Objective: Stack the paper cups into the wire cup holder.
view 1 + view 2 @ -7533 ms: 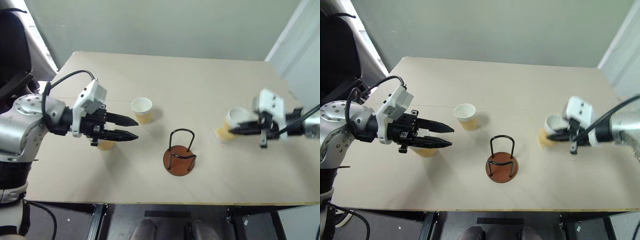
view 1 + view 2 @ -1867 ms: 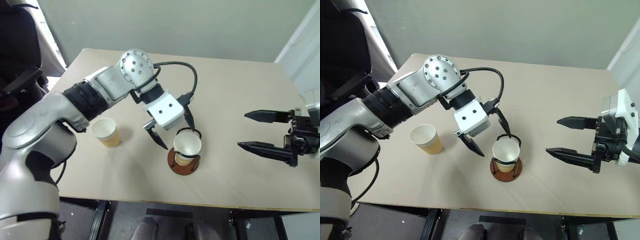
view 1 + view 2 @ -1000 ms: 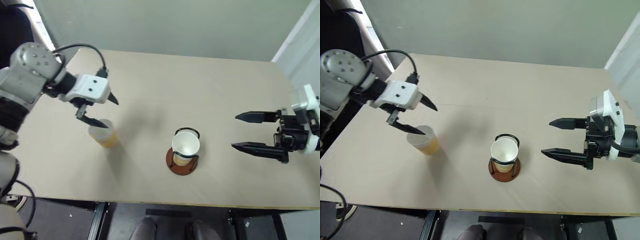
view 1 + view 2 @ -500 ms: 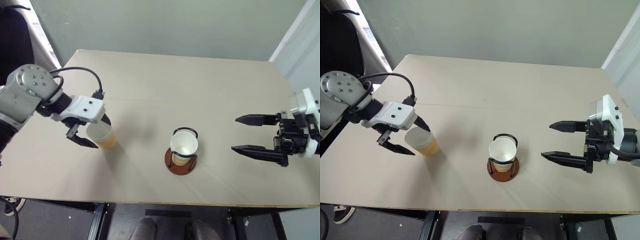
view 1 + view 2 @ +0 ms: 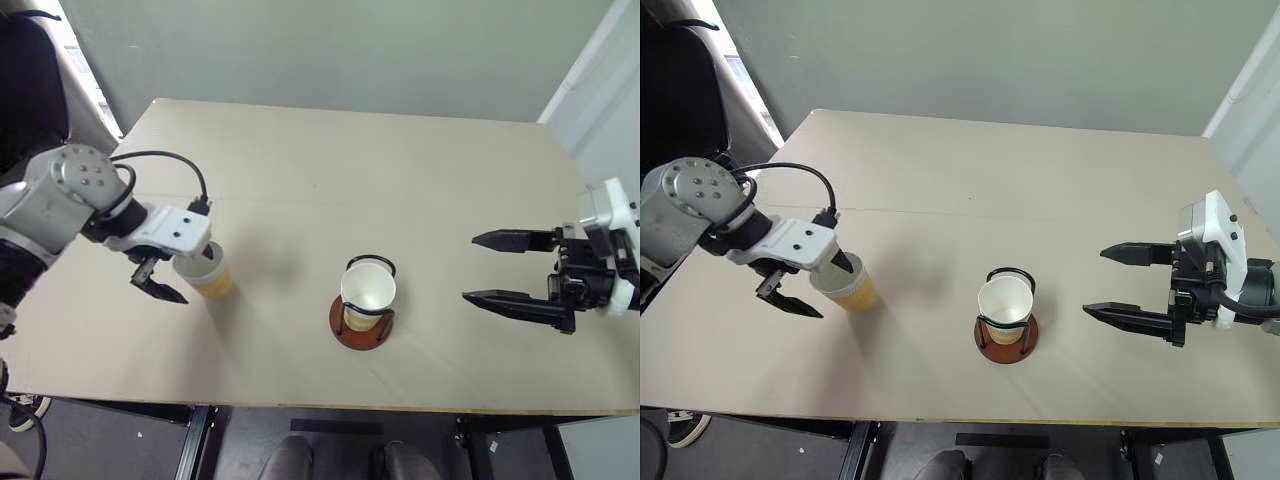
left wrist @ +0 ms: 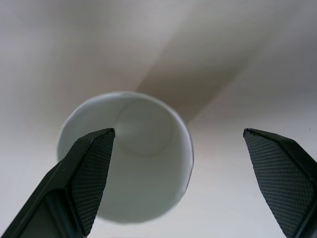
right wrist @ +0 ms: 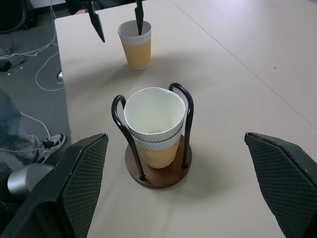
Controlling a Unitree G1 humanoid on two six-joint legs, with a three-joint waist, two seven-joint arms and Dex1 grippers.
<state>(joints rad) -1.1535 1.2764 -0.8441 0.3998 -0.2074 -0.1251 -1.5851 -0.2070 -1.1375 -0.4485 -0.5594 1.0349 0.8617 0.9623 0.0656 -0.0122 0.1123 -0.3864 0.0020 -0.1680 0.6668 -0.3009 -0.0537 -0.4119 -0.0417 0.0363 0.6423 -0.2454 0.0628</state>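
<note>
Two paper cups (image 7: 154, 119) sit nested in the wire cup holder (image 7: 158, 176) at the table's front middle, also seen as the stacked cups (image 5: 368, 285). A third paper cup (image 5: 203, 273) stands upright on the left. My left gripper (image 5: 185, 272) points down at it and is open. One finger (image 6: 89, 173) hangs over the cup's mouth (image 6: 129, 158), the other finger (image 6: 282, 178) stands well outside the wall. My right gripper (image 5: 470, 268) hovers open to the right of the holder, empty.
The tan table (image 5: 330, 170) has its front edge close below the holder. A grey wall runs behind the table. A dark chair (image 5: 680, 90) stands off the table's left side.
My left gripper has sunk from just above the lone cup to the height of its rim. The right gripper has risen and opened wide, and the holder, empty earlier, now holds the two nested cups.
</note>
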